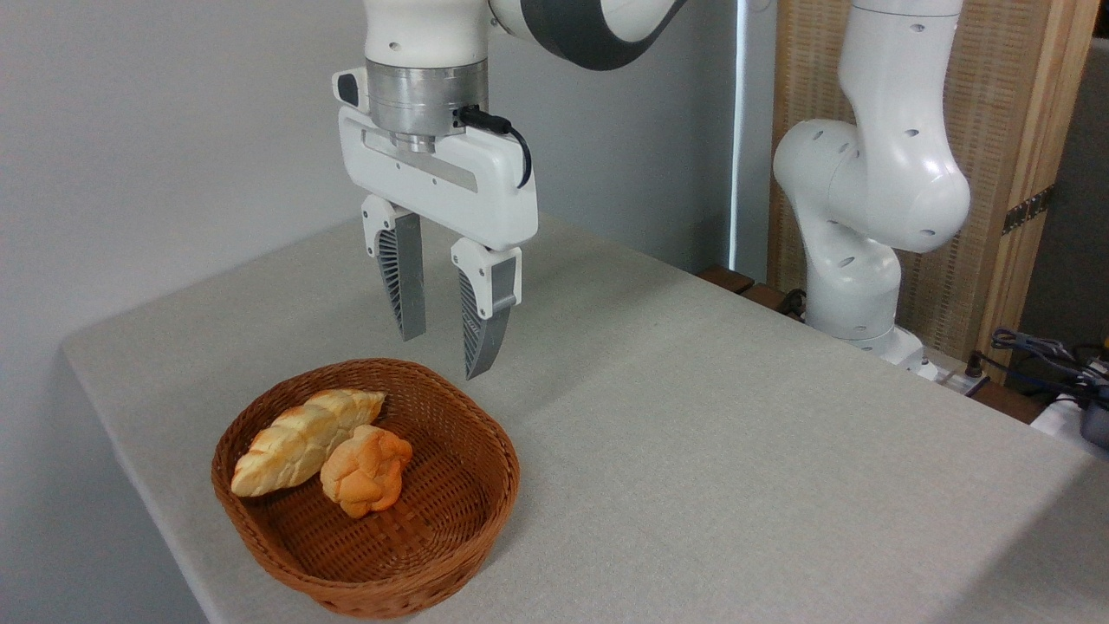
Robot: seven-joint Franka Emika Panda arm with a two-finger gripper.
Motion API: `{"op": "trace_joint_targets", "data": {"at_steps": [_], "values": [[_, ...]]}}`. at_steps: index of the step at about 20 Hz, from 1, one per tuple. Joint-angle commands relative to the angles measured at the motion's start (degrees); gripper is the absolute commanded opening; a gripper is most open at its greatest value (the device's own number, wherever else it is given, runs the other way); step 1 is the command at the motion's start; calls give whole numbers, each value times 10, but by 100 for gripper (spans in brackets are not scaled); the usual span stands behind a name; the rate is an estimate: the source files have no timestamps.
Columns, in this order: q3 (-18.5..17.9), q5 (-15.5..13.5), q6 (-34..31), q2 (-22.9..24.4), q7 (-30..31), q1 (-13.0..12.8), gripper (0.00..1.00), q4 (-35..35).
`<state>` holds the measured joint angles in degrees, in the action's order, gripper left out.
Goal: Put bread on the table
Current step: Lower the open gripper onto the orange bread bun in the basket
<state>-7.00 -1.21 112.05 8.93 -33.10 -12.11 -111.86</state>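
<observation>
The bread (366,470), a small deep-orange knotted bun, lies inside a brown wicker basket (459,511) at the front left of the table (736,416). It rests against a longer pale braided loaf (299,442) in the same basket. My gripper (442,357) hangs open above the basket's far rim, fingers pointing down, with nothing between them. It is above and behind the bun, well clear of it.
The arm's white base (853,286) stands beyond the table's right back edge. Cables (1040,355) lie at the far right. A grey wall runs behind and left of the table. The table's left edge is close to the basket.
</observation>
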Motion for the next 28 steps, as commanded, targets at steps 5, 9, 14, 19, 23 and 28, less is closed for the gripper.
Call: {"op": "trace_joint_targets", "data": {"at_steps": [5, 9, 14, 19, 23, 28], "values": [[-6, -10, -7, -3, 0, -2, 100, 15], [-6, -8, -8, -4, 0, -2, 100, 15], [-4, -6, -7, -10, 0, -3, 100, 16], [-1, -6, 32, -14, -2, -6, 100, 7], [-1, -5, 124, -36, -2, -9, 100, -22], [1, -5, 184, -81, -3, -20, 100, -27]]}}
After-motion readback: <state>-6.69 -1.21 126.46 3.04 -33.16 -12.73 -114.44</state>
